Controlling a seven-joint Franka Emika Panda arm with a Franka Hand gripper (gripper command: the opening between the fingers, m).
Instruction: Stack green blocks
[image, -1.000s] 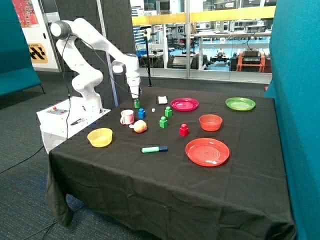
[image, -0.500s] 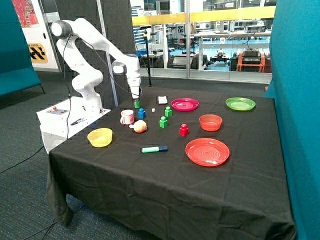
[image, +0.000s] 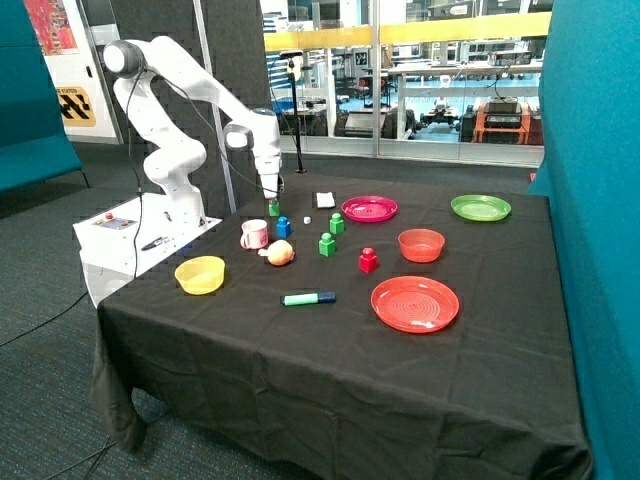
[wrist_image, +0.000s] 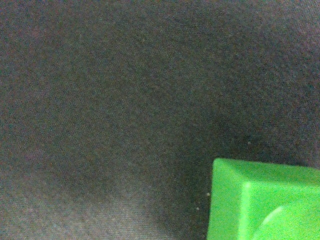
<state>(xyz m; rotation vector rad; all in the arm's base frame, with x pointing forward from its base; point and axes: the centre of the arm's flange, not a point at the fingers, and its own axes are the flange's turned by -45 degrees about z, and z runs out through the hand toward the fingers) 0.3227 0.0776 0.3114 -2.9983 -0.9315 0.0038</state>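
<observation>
- Three green blocks are in play: one (image: 273, 207) sits right under the tool (image: 272, 192) at the back of the worktop (image: 300, 370) behind the pink mug (image: 254, 234), a second (image: 337, 223) lies near the pink plate (image: 369, 209), and a third (image: 327, 245) rests between the blue block (image: 283, 227) and the red block (image: 368, 260).
- Little has shifted over the last second: the arm stays bent down over the same rear block, and the three blocks, mug and plates lie where they were.
- Seen from the wrist, that block (wrist_image: 265, 202) fills one corner against dark cloth, so the tool is very low and close to it.
- Whether the tool is released or clenched on the block I cannot tell; the fingers do not show clearly in either view.
- No block rests on another yet, so stacking seems not to have started; this looks like the pickup of the first piece.
- A slow, settled moment like this suggests a grasp being made.
</observation>
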